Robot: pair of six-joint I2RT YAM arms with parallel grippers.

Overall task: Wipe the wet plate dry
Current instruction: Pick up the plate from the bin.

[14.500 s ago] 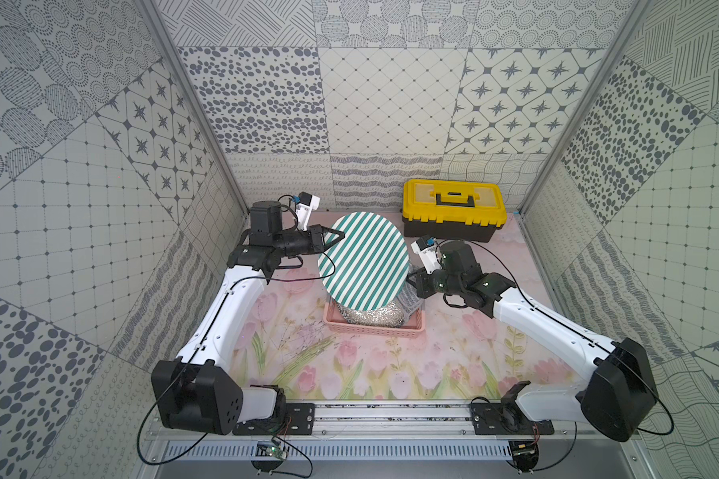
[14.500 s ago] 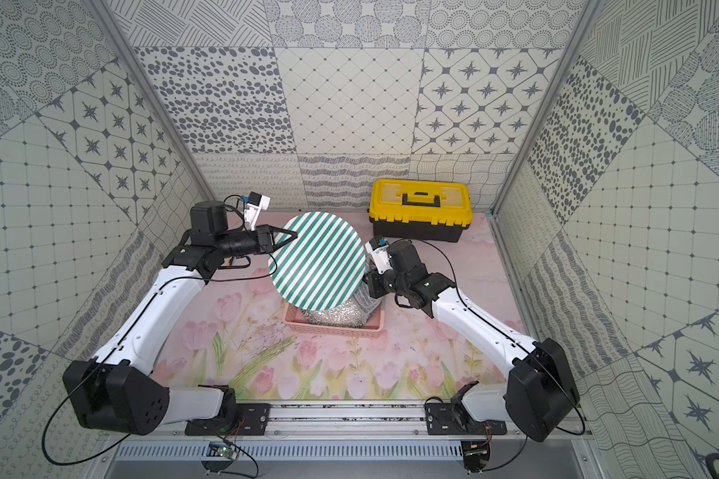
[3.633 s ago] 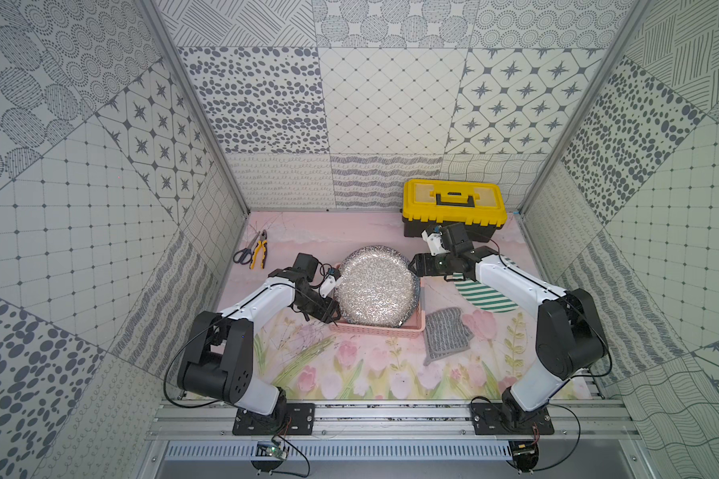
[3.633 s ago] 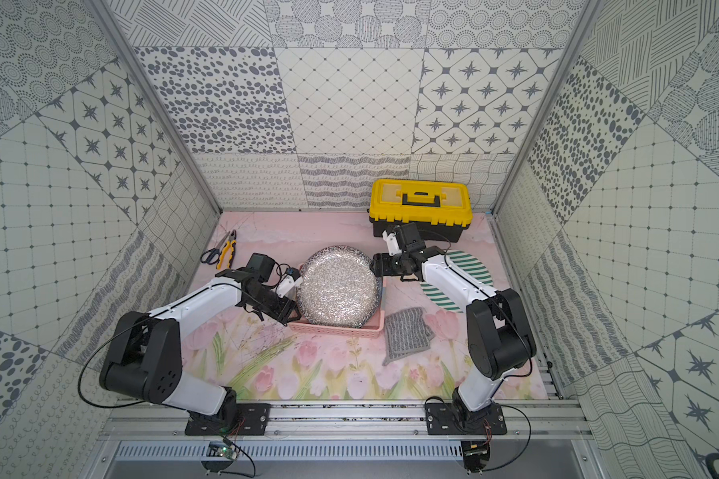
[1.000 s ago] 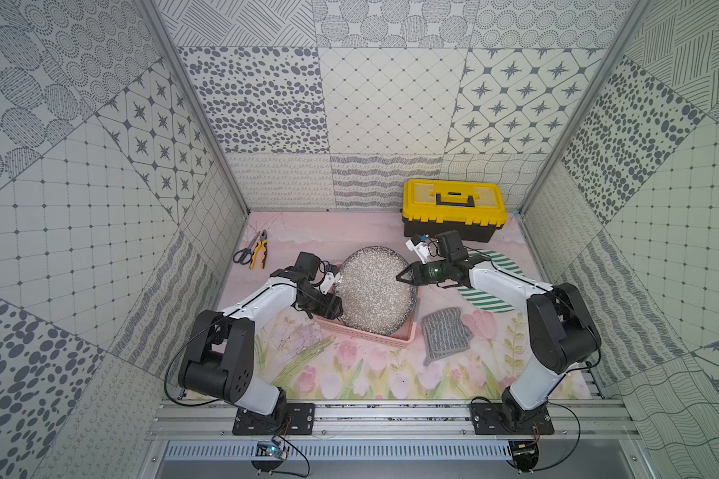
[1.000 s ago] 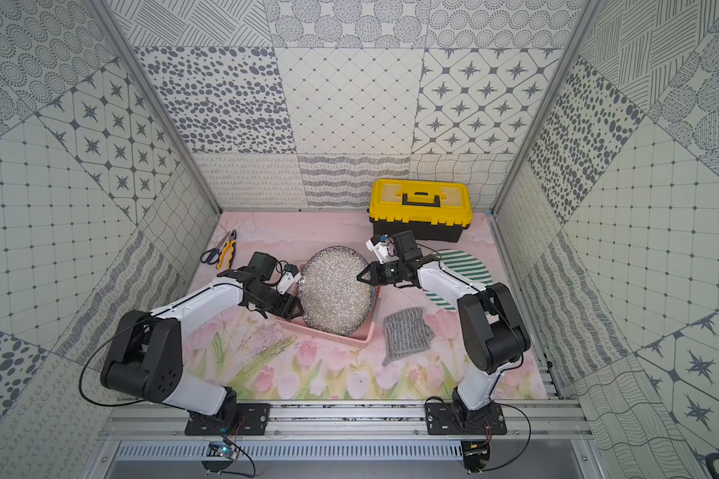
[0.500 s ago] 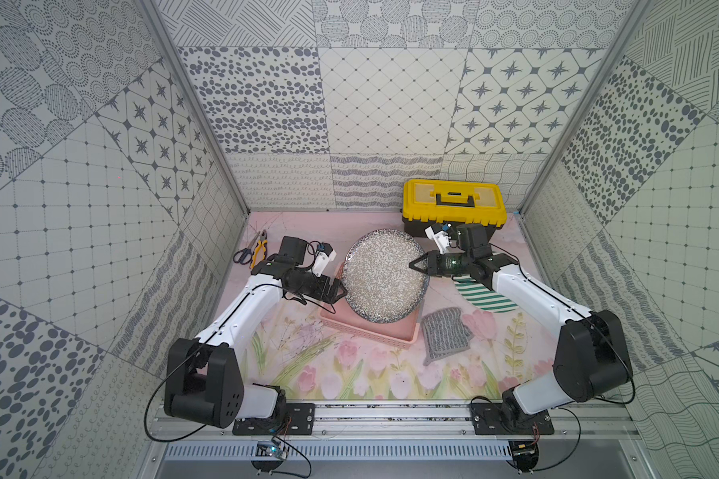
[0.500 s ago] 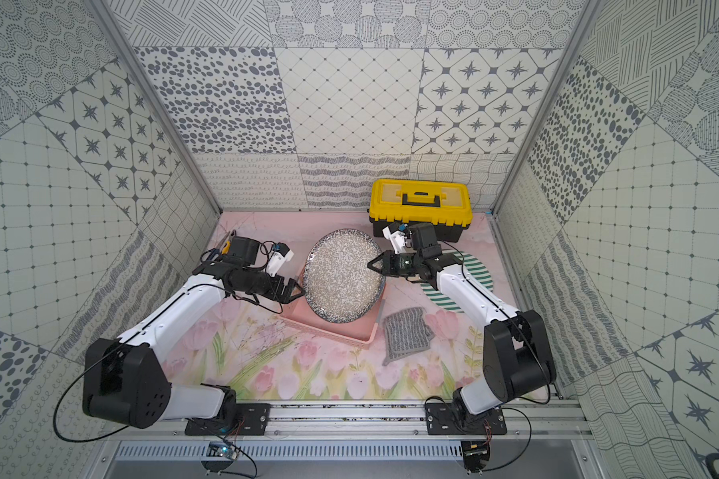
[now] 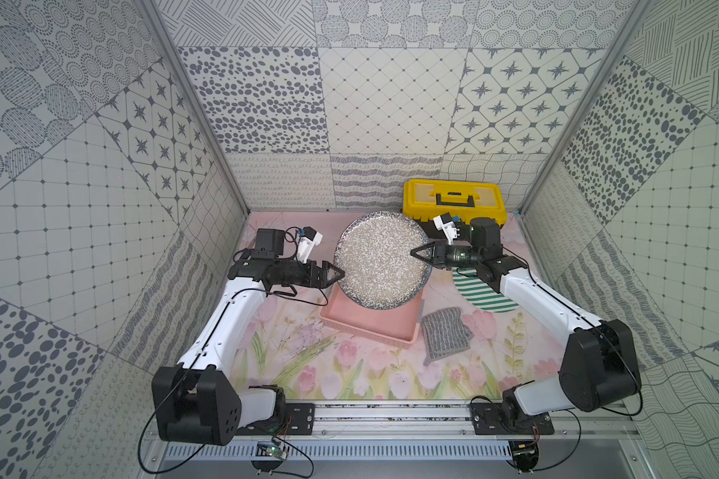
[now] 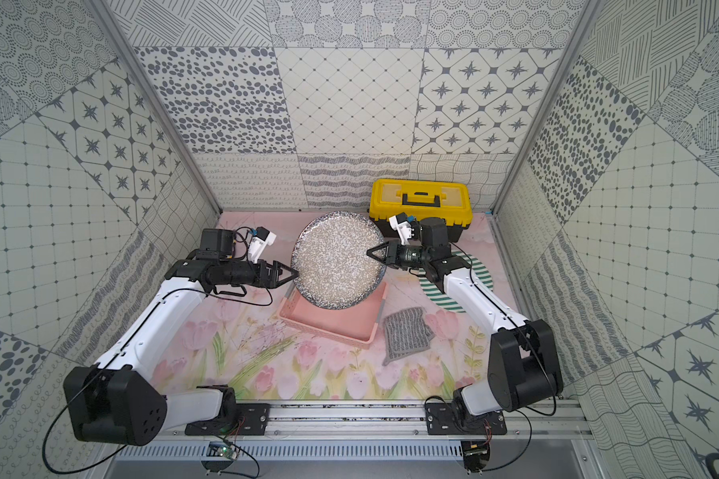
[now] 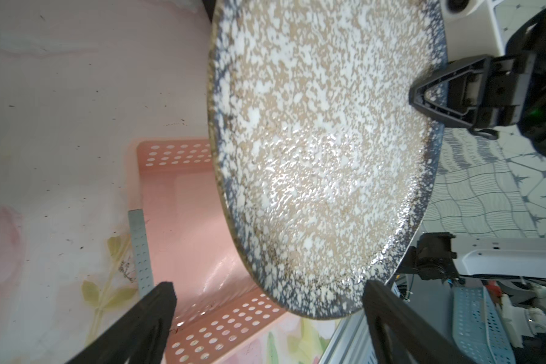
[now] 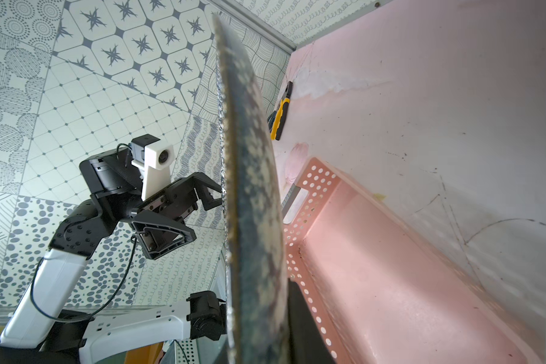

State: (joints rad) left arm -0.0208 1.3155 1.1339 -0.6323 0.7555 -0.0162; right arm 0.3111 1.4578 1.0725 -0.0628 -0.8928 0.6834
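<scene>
1. the right pincer [image 9: 415, 252] is clamped tight on the rim of the speckled plate [image 9: 380, 259]. one finger lies over the plate's face and the other goes behind it.
2. the plate reaches out from that pincer's tips toward the left pincer [image 9: 340, 274]. it is tilted, face up to the cameras, and hangs clear above the pink basket [image 9: 366, 329] that sits below both pincers. a second ago it lay low and slanted in the basket. half a second ago it was already up, and now it is slightly higher.
3. the left pincer stands wide open and grips nothing. in the left wrist view the plate's rim [image 11: 316, 312] sits between its two fingers [image 11: 158, 302]. whether either finger touches the rim is hard to tell. a second ago this pincer was down at the basket's side.
4. the grey cloth [image 9: 445, 336] lies on the mat below the right pincer's arm, just beside the basket, and neither pincer holds it.
5. the green striped plate [image 9: 480, 297] lies flat on the mat under the right arm. in the oldest frames it was the plate held up between the pincers.
</scene>
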